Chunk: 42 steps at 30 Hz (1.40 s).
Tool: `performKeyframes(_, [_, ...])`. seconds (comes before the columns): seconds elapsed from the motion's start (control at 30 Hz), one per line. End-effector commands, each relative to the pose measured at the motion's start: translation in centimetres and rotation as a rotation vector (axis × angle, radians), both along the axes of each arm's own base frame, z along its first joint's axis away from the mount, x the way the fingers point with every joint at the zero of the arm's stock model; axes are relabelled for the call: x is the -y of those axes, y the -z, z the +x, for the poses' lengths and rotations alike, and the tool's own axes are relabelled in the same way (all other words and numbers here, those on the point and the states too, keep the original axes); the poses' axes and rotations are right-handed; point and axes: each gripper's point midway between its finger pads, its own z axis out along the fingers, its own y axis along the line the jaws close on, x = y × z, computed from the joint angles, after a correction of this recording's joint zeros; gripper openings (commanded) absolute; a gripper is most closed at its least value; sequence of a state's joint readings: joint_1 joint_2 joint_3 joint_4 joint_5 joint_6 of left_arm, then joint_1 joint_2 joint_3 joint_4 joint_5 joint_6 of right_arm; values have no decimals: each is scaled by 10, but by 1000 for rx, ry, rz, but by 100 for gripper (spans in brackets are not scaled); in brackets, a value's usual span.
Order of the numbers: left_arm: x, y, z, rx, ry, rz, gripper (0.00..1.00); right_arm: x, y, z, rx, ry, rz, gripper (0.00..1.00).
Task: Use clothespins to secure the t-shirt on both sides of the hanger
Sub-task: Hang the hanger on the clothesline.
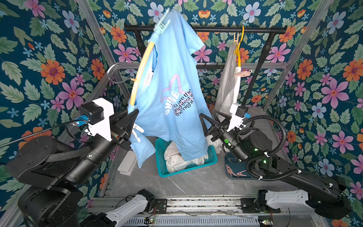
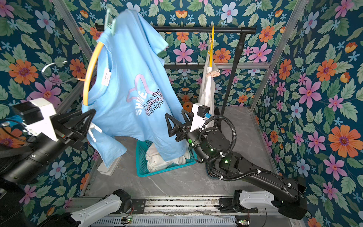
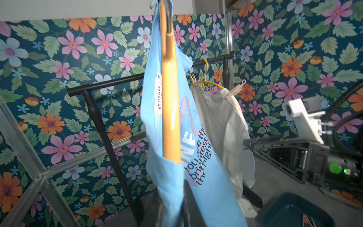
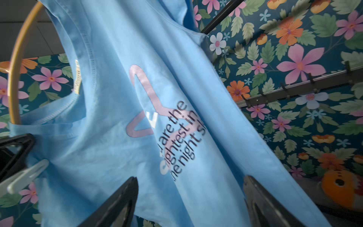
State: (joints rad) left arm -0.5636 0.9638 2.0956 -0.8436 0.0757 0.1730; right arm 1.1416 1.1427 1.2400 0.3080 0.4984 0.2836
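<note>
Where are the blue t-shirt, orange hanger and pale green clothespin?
blue t-shirt [image 1: 169,64]: in a top view, cloth above the print.
orange hanger [image 3: 170,98]: in the left wrist view, middle of its bare arm.
pale green clothespin [image 1: 162,24]: in a top view, its blurred body.

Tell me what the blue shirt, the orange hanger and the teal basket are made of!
The blue t-shirt looks like soft cotton cloth: it drapes and wrinkles. The orange hanger seems glossy plastic or painted wood; it shines. The teal basket looks like moulded plastic mesh.

Blurred: we find the green peg [image 1: 162,25] atop the shirt [image 1: 172,88]. Hidden: peg tray [image 1: 238,167], mostly behind the right arm [image 1: 314,182].
</note>
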Motion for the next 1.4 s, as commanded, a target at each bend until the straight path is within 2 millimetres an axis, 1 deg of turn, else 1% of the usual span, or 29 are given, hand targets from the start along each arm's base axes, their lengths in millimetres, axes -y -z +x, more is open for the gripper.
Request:
performKeyframes(0.0, [-2,-36,5,101,-15,-121,0,15,18,13,2,139,-63,79])
performKeyframes(0.07, [8,-32,19,68,-3,-123,0,15,34,18,5,177,-110,75])
performKeyframes(0.17, [28,-20,38,4,44,-116,0,16,56,23,-31,210,-157,74])
performKeyframes(0.27, [45,-5,57,-57,71,-115,0,15,72,25,-57,219,-179,74])
performKeyframes(0.37, [56,11,74,-123,75,-113,0,11,85,27,-90,213,-209,74])
performKeyframes(0.5, [62,20,92,-169,54,-123,0,8,101,28,-131,204,-223,74])
performKeyframes(0.63, [60,25,112,-197,-17,-140,0,-3,121,29,-168,170,-260,74])
performKeyframes(0.7, [60,28,120,-205,-42,-144,0,-7,125,29,-175,158,-270,74])
performKeyframes(0.8, [63,31,129,-217,-54,-161,0,-20,113,26,-137,104,-243,76])
performKeyframes(0.97, [60,30,130,-203,-49,-268,0,-67,75,8,14,-112,-202,83])
performKeyframes(1.03, [65,32,129,-219,-18,-285,0,-81,57,0,82,-179,-171,85])
performKeyframes(1.1, [70,37,129,-245,8,-295,0,-94,46,-2,113,-215,-159,86])
performKeyframes(1.2, [73,42,126,-276,32,-295,0,-110,38,0,89,-254,-143,86])
performKeyframes(1.27, [79,44,117,-286,85,-281,0,-117,34,-3,90,-283,-111,86])
performKeyframes(1.37, [82,52,106,-311,136,-275,0,-125,29,-11,104,-303,-81,86])
